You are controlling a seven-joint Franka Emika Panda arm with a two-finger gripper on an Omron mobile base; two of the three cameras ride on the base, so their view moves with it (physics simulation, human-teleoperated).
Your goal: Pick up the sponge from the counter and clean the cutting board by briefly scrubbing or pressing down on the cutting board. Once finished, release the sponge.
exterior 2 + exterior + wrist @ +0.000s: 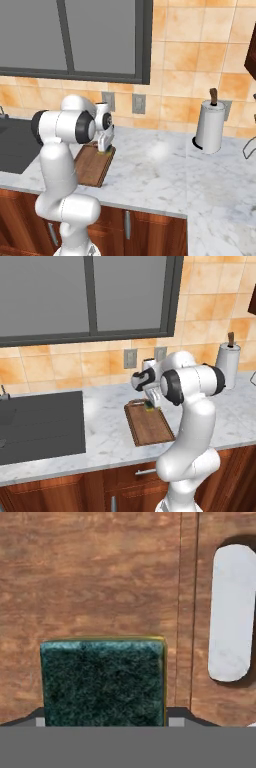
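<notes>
Marble counter (107, 421); gripper (150, 404) clamped on sponge (102, 682), low over cutting board (150, 428) near handle end

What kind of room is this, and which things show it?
Most likely a kitchen: a marble counter with a dark sink, a wooden cutting board, and a paper towel roll by the tiled wall.

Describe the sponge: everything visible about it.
The sponge is a small rectangular block with a rough dark green top layer and a thin yellow edge showing along its top and right side in the hand view. It sits between the gripper fingers, over the handle end of the brown wooden cutting board. Whether it presses on the board cannot be told.
</notes>
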